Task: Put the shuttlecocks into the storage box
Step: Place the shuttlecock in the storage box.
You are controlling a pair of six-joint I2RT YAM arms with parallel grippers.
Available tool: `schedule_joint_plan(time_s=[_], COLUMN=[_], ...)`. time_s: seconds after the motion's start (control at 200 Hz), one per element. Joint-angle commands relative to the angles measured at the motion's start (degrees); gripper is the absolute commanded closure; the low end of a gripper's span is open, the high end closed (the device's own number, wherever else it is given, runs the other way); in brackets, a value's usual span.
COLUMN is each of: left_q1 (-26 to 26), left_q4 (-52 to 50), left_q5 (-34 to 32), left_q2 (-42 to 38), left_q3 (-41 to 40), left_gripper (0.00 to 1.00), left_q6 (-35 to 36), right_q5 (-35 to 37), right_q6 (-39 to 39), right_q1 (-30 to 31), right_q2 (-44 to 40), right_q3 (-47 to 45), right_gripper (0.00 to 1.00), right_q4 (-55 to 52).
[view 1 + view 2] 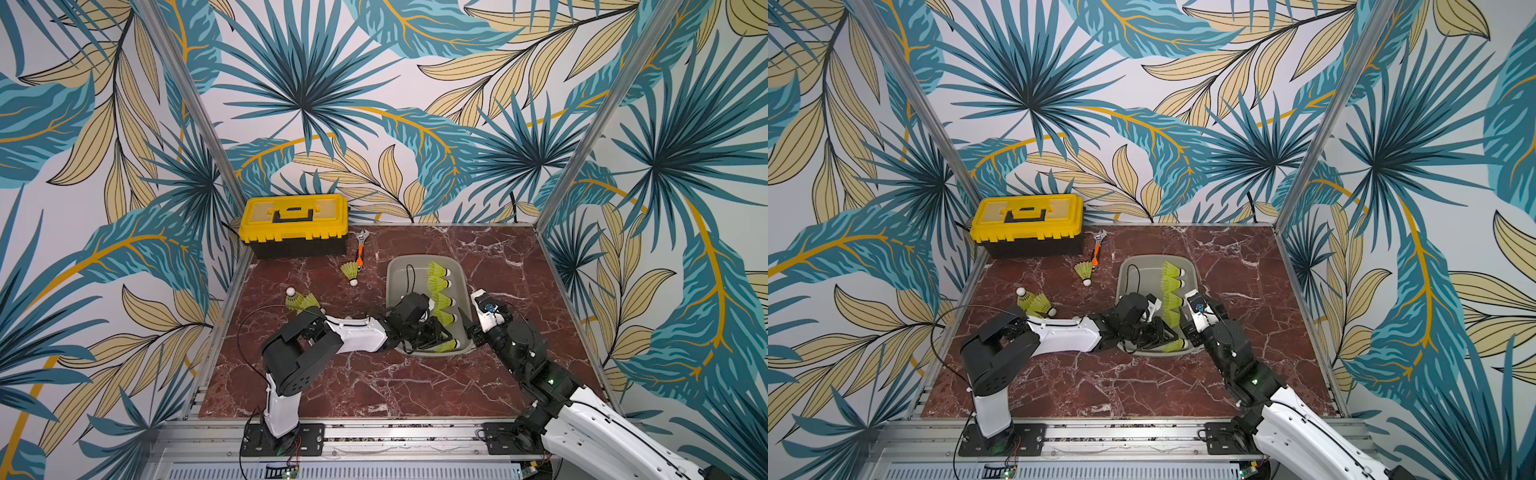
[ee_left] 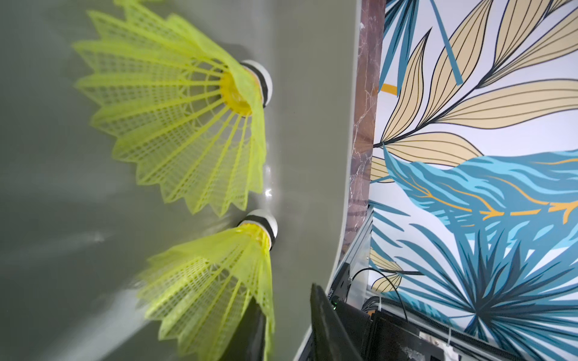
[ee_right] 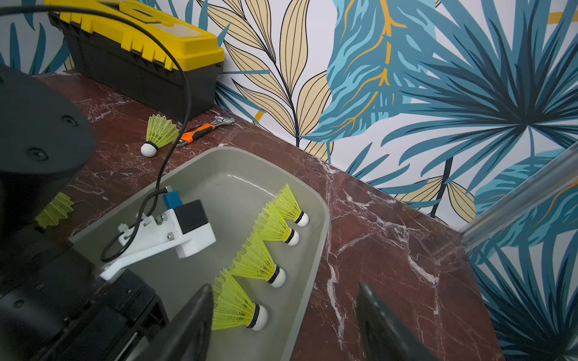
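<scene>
So far five shuttlecocks [image 1: 440, 300] lie in a row inside the grey box [image 1: 392, 274]. The left gripper [image 2: 283, 297] is down beside the nearest one, jaws slightly parted, seemingly letting it go. Three more sit out on the table [image 1: 374, 382], and the right gripper [image 3: 284, 312] hangs wide open and empty at the box's rim.
</scene>
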Motion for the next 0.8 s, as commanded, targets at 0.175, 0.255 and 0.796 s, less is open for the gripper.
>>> schedule_joint_plan(time_s=[0.175, 0.255, 0.796], left_q1=[-0.17, -0.19, 1.76], left_q4=[-4.02, -6.03, -20.44], left_q5=[-2.32, -3.64, -14.82], left_q2=[-0.83, -1.81, -14.14], left_q3=[2.37, 2.47, 3.03], left_gripper=[0.55, 0.51, 0.44], left_q6=[3.16, 4.37, 14.22], right_q5=[0.93, 0.97, 1.37], right_q6=[-0.06, -0.13, 0.62], right_q1=[0.17, 0.17, 0.16], right_q2=[-0.30, -0.31, -0.13], right_q3=[-1.07, -1.07, -0.89], right_gripper=[0.28, 0.28, 0.28], right_q4=[-0.09, -0.11, -0.09])
